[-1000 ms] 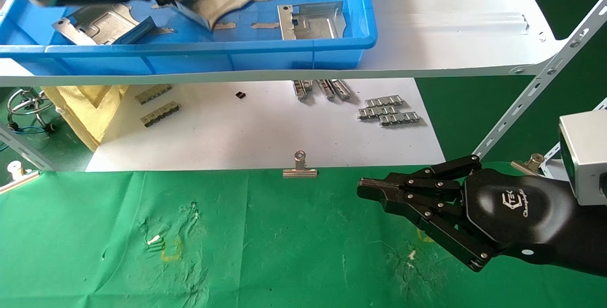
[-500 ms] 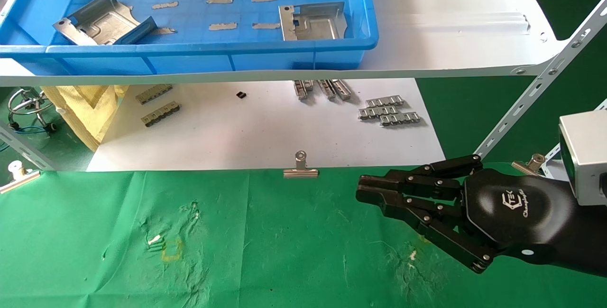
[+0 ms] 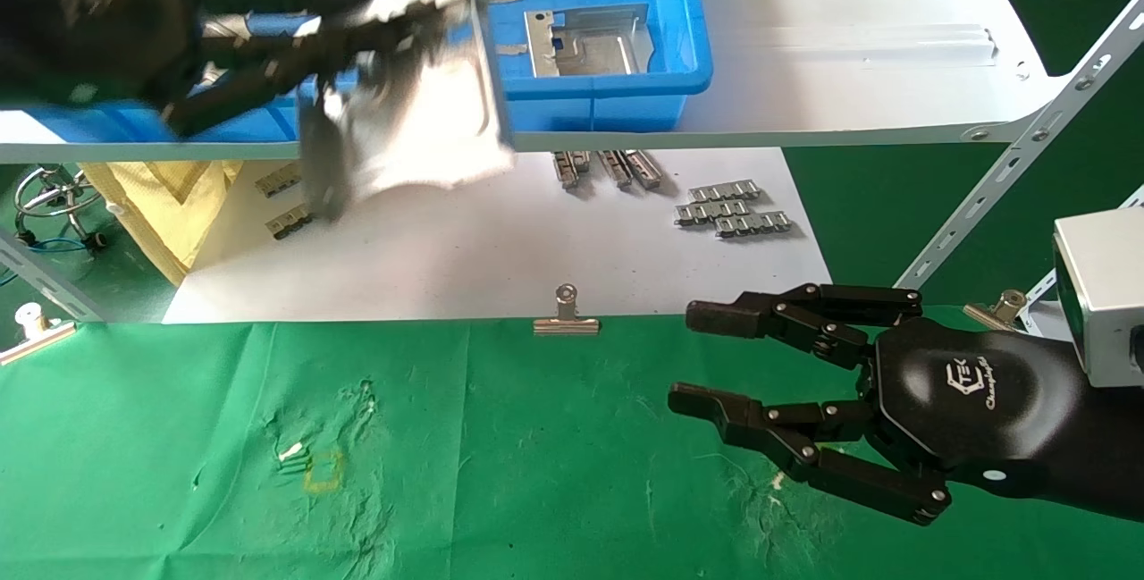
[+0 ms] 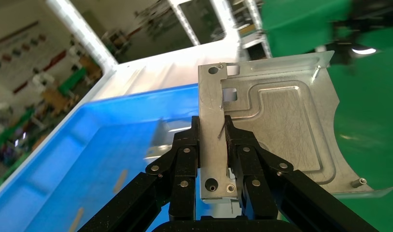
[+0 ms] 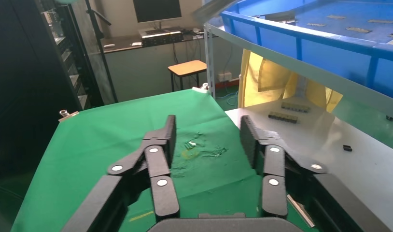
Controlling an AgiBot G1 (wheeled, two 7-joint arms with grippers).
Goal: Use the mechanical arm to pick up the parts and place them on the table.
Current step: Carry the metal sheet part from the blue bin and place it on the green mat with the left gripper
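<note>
Carrying a part (image 3: 407,115) in my left fingers (image 3: 393,17), pinched on its flange edge; the plate hangs past the fingertips. A second ago it was over the bin (image 3: 617,106); now it's out past the bin's front wall, over the shelf edge, so lift-out is done and placing on the table (image 3: 500,473) is next. Right fingers (image 3: 706,358) went from closed to spread wide, empty, over the table. One part (image 3: 585,42) remains visible in the bin.

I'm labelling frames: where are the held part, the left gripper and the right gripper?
Held part (image 4: 286,123), left wrist view, on its embossed face.
Left gripper (image 4: 213,133), left wrist view, midway between fingertips clamping the part's edge.
Right gripper (image 3: 699,358), head view, midway between open fingertips.
</note>
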